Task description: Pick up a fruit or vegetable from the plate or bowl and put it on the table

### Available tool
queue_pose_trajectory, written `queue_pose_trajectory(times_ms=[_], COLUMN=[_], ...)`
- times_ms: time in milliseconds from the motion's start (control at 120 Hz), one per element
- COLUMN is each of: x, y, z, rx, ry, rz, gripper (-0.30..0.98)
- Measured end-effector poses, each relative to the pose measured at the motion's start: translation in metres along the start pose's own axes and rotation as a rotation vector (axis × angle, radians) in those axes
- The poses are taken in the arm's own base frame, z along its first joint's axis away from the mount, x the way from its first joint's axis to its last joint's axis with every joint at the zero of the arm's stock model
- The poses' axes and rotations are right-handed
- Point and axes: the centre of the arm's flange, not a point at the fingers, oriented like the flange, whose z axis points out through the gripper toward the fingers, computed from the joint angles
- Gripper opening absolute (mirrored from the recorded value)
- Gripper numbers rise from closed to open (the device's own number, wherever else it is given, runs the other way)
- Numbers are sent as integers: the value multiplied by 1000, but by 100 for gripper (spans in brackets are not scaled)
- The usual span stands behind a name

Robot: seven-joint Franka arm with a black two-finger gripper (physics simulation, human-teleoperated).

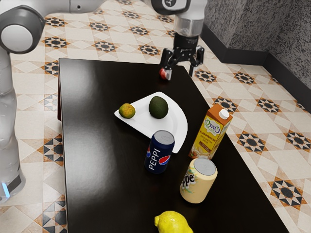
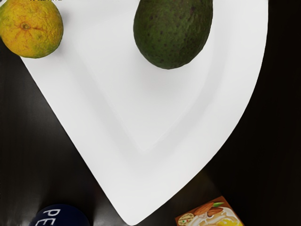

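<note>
Black table (image 1: pixel 97 160), white plate (image 1: pixel 178 127), orange fruit (image 1: pixel 127 110) by its edge, gap to avocado (image 1: pixel 158 108), tool (image 1: pixel 180 74) with fingers apart

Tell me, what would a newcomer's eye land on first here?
Probably the white, wedge-shaped plate on the black table, carrying a dark green avocado and a smaller orange-green fruit. Next, the bright yellow lemon at the exterior view's lower edge, and the black tool hanging open near that view's top.
</note>
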Motion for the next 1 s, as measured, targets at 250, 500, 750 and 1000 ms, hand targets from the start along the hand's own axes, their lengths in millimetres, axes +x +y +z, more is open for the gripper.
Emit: queue_pose_trajectory(times_ms=[250,500,750,1000], x=[10,114,94,130], y=[-18,-16,-33,3], z=[-25,-27,49,96], rx=[-25,29,77,71], ry=[69,23,50,-19], rz=[-210,-334,66,264], gripper=[69,69,69,69])
